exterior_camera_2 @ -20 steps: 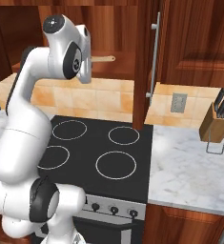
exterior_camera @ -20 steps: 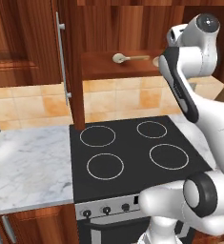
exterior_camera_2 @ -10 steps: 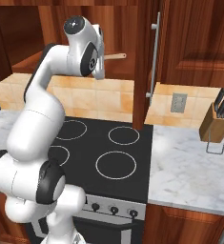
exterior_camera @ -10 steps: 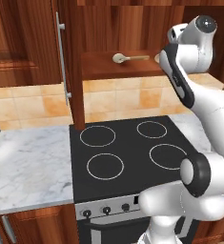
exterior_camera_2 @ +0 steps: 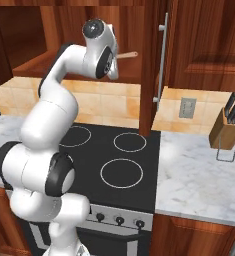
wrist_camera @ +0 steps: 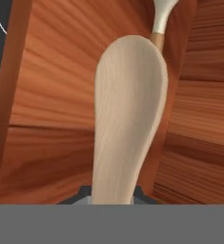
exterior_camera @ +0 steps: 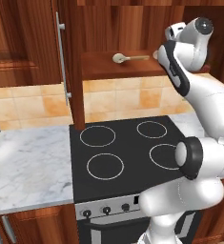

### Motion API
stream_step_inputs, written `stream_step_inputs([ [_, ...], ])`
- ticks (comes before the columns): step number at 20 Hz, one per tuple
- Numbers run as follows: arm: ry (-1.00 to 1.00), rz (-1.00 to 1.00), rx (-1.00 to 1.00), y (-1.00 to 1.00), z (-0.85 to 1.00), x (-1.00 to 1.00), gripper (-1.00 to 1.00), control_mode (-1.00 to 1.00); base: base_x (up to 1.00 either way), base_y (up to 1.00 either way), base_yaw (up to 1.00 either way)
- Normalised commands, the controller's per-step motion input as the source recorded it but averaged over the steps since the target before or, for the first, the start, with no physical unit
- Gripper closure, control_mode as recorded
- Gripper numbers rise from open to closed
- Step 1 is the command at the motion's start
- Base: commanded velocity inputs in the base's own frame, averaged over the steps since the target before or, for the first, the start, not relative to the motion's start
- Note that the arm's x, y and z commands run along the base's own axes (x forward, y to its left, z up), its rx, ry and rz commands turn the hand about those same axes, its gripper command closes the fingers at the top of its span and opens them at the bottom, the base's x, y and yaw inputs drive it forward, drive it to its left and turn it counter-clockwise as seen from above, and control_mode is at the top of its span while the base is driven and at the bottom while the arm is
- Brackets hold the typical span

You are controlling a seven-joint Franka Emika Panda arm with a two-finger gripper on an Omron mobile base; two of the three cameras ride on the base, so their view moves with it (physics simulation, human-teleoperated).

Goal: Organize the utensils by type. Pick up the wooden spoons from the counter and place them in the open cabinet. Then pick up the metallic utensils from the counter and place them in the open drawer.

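Behind the held wooden spoon [wrist_camera: 127, 119], another spoon [wrist_camera: 162, 14], mostly hidden.

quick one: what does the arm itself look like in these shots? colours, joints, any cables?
Glossy white rounded arm with bulbous links and black bands and discs at the joints. The wrist ends in a round white head with a dark grey cap. No cables or markings can be seen. The pincer shows two small dark grey tips in the hand view.
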Motion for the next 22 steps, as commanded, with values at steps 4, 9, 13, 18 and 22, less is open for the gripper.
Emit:
stream_step_inputs([
  [4, -0.03, 0.04, 0.0, -0.08, 0.0, 0.51, 1.0, -1.0, 0.0, 0.0, 0.0],
  [9, 0.0, 0.01, 0.0, -0.06, -0.02, 0.43, 1.0, -1.0, 0.0, 0.0, 0.0],
  [13, 0.0, 0.0, 0.0, -0.07, -0.01, 0.39, 1.0, -1.0, 0.0, 0.0, 0.0],
  [18, 0.0, 0.0, 0.0, -0.03, 0.0, 0.37, 1.0, -1.0, 0.0, 0.0, 0.0],
  [22, 0.0, 0.01, 0.0, -0.01, -0.09, 0.18, 1.0, -1.0, 0.0, 0.0, 0.0],
])
